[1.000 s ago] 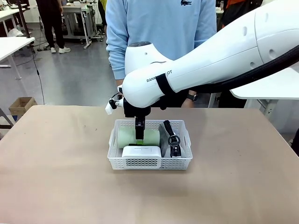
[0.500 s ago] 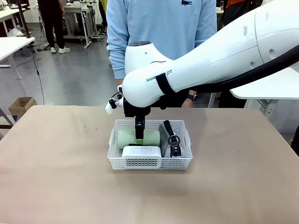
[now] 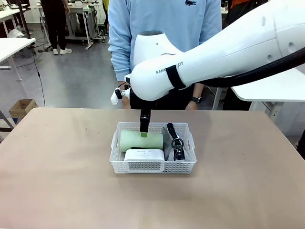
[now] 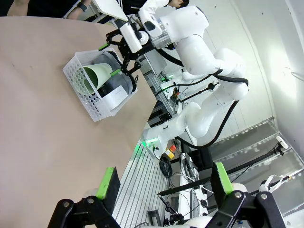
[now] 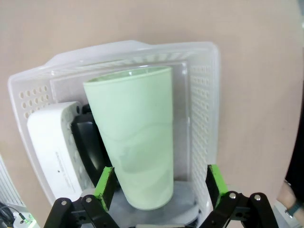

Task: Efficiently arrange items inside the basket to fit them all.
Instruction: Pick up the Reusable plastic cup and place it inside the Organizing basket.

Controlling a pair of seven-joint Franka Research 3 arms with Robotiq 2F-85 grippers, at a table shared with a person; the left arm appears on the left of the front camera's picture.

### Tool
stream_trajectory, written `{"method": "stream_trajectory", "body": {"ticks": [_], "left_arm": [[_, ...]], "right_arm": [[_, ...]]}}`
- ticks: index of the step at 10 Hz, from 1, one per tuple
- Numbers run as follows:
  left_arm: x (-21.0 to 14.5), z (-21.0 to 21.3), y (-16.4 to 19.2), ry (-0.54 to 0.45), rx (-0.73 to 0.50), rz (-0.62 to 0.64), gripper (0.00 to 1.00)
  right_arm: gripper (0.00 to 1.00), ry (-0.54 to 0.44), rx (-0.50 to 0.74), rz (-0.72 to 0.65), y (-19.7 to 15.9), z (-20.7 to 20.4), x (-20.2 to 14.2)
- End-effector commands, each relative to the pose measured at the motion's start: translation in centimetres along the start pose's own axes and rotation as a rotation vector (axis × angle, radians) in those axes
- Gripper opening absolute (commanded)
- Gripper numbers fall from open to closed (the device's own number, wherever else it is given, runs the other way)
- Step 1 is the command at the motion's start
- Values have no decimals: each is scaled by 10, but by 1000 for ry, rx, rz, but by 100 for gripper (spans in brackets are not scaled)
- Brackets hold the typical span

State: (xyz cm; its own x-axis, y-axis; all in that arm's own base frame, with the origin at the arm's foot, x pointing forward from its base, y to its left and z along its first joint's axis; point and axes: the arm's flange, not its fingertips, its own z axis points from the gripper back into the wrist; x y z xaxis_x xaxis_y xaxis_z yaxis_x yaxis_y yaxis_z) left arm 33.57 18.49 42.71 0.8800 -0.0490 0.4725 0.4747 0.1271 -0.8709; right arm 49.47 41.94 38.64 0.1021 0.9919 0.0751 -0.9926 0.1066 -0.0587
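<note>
Overhead, my right gripper (image 5: pixel 160 186) hangs just above the white basket (image 3: pixel 152 164), w/ jaws spread as wide as they go and nothing between the green pads (image 5: pixel 104 183). Neither pad touches the pale green cup (image 5: pixel 134 142), which lies on its side along the basket's far wall, probably so it stays below the rim instead of standing tall. A small white box (image 3: pixel 144 155) sits flat against the near wall, beside the cup. From the wrist view a black item, likely the stapler (image 5: pixel 90 142), is wedged btwn box and cup; can't confirm what it is. At the basket's right end the grey zip pouch (image 3: pixel 170 136) stands on edge, black trim and ring pull up, apparently to save floor space. All four look packed inside, so my judgement: the arranging is close to done. My left gripper (image 4: pixel 164 185) waits well apart over bare table (image 4: pixel 42 142), fingers also fully parted, empty. A person in a light blue top stands at the far side.
</note>
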Motion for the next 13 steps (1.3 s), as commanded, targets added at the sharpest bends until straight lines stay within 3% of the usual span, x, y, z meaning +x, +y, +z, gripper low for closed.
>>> {"method": "stream_trajectory", "body": {"ticks": [1,4,7,8,10,11,13], "left_arm": [[-2,1,-3,7,7,2,100],[-2,1,-3,7,7,2,100],[-2,1,-3,7,7,2,100],[-2,1,-3,7,7,2,100],[-2,1,-3,7,7,2,100],[-2,1,-3,7,7,2,100],[-2,1,-3,7,7,2,100]], "right_arm": [[100,-68,-29,-29,13,17,-24],[100,-243,68,-116,13,52,-68],[100,-526,317,-193,18,91,-153],[100,-662,357,-232,17,100,-184],[100,-947,481,-519,5,112,-247],[100,-1065,627,-657,-3,110,-276],[100,-1257,790,-833,-7,85,-347]]}}
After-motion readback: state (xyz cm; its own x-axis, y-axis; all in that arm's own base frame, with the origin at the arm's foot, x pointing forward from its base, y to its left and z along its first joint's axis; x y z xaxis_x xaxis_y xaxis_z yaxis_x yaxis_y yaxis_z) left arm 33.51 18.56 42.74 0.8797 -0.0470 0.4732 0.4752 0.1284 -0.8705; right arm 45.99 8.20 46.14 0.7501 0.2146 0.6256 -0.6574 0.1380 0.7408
